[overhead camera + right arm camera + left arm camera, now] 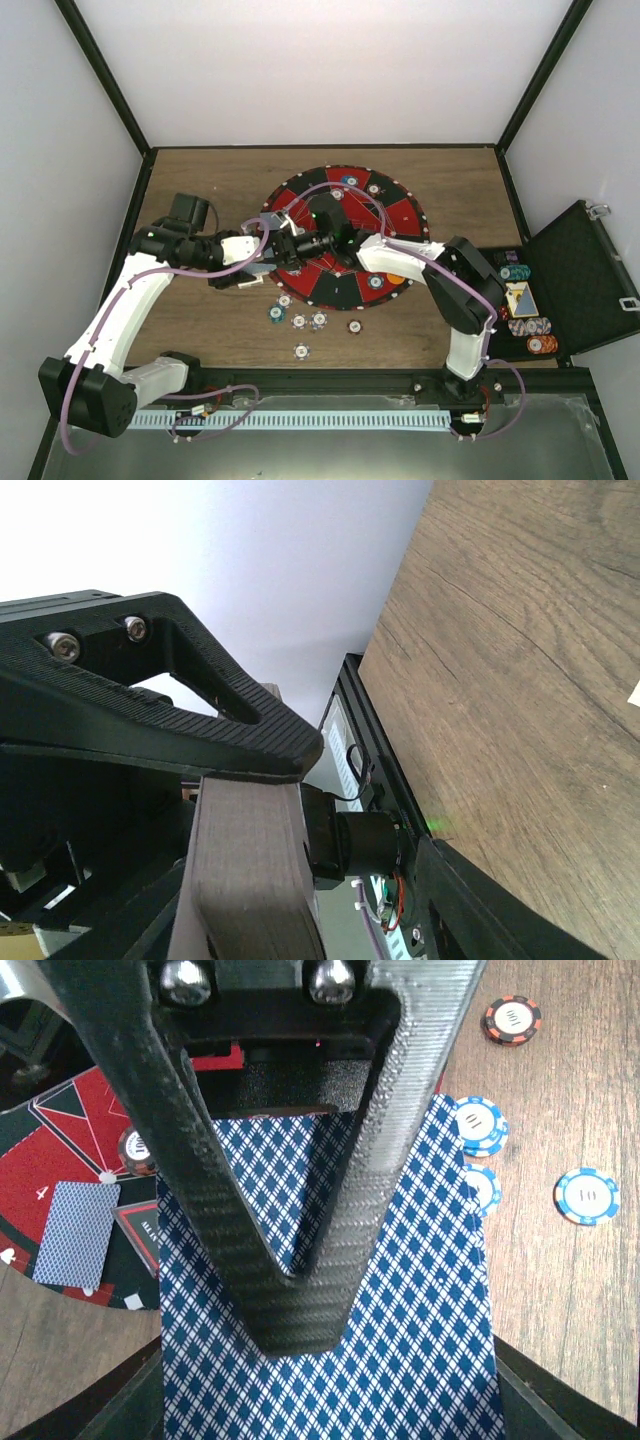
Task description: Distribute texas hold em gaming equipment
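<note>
1. While the left gripper point(300, 1310) stood just over half open, its jaws pinched a deck of blue-and-white diamond-backed playing cards point(400, 1360) over the edge of the round red-and-black mat point(60, 1130).
2. The right gripper point(295, 770) showed narrowed jaws; I could not tell whether they held anything.
3. One single face-down card point(75, 1235) lay on the mat, and blue-and-white striped chips point(586, 1196) lay on the brown wooden table point(560, 1300).

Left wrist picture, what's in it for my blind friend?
The left gripper, partly open, holds a blue patterned stack of cards. Left of it one card lies face down on the red-and-black mat; right of it, blue chips and an orange chip sit on the table.
</note>
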`<state>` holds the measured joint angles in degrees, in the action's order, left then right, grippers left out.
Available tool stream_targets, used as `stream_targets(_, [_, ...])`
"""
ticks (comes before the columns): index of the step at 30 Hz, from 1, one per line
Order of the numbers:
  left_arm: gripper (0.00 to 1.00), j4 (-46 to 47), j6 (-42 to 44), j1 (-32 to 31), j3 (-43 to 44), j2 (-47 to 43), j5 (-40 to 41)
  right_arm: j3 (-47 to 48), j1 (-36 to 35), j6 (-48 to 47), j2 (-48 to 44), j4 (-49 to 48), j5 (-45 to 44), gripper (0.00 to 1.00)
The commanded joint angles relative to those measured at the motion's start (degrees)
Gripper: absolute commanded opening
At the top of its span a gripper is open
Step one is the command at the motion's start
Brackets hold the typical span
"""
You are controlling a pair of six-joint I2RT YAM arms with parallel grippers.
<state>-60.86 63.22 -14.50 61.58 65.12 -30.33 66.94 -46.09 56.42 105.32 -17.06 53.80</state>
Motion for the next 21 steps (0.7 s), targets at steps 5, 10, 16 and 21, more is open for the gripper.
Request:
stream_targets(5, [0.04, 0.1, 1.0, 0.2, 2.0, -1.9, -2.2, -0.7, 1.8, -3.4, -2.3, 5.8, -0.9, 0.48])
stream_targets(10, [0.04, 0.1, 1.2, 0.2, 1.8, -1.8, -1.6, -1.4, 2.3, -4.4, -4.1, 7.5, -1.3, 0.43])
stream_targets(16, [0.04, 0.5, 1.3, 0.3, 1.4, -1.6, -1.4, -0.8, 2.7, -5.7, -6.9, 10.7, -2.5, 0.34])
stream_targets(21, [0.04, 0.7, 1.3, 0.3, 1.1, -1.5, -1.0, 0.3, 2.7, -6.9, -8.3, 13.8, -3.3, 0.25])
